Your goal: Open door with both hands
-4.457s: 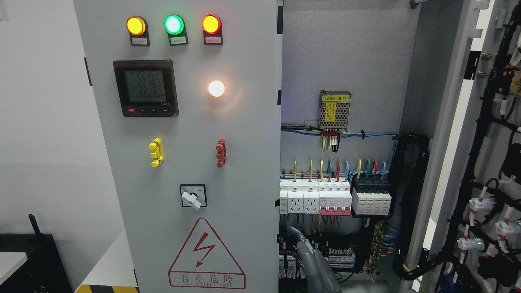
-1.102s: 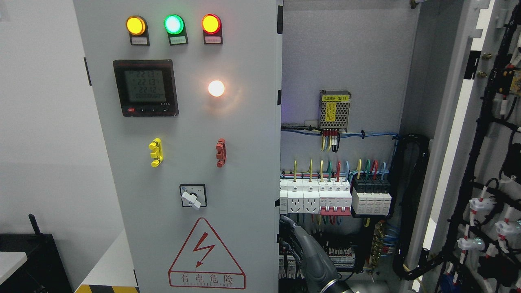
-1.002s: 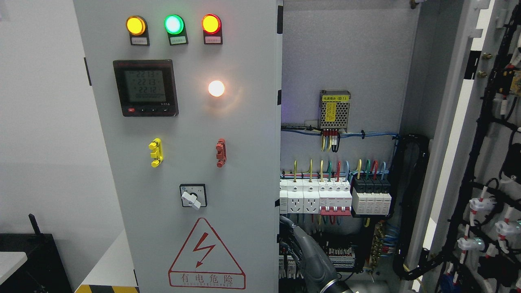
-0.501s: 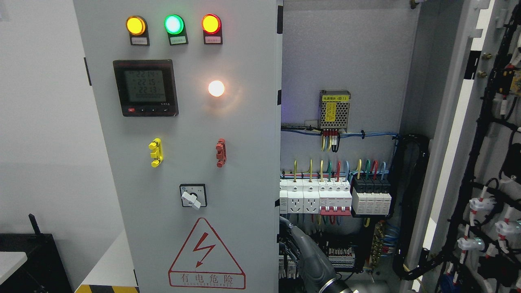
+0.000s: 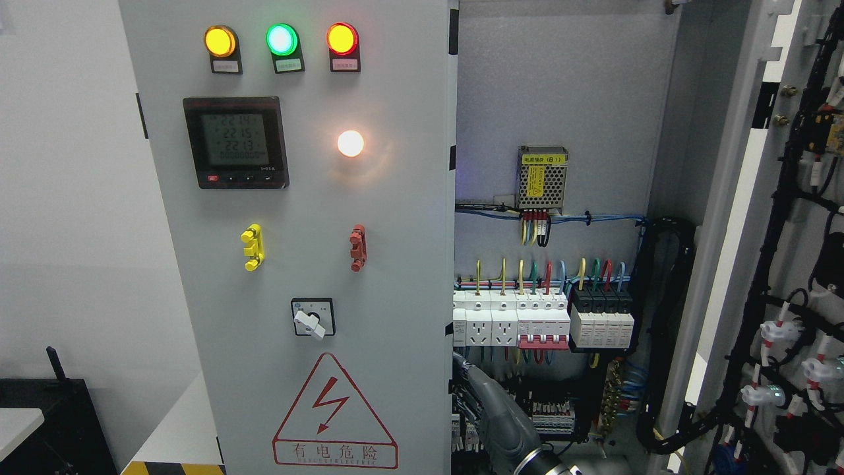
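Note:
The grey cabinet's left door [image 5: 395, 198] stands shut, carrying three indicator lamps, a meter [image 5: 236, 142], a rotary switch [image 5: 313, 318] and a red warning triangle. The right door [image 5: 791, 231] is swung wide open to the right, its wired inner side facing me. My right hand [image 5: 469, 379], dark grey, rises from the bottom edge just right of the middle. It sits against the left door's free right edge, in front of the lower terminals. Its grip is hidden. The left arm does not show.
Inside the open cabinet [image 5: 560, 86] are a mesh power supply [image 5: 542, 177], a row of breakers and sockets [image 5: 541, 320] and black cable bundles [image 5: 666, 330]. A black box [image 5: 39, 422] stands at the lower left beside a white wall.
Since 4.5 s ago the right hand has risen and shifted left to the left door's edge. Over the last second it has barely moved, sinking slightly. Both doors stay as they were.

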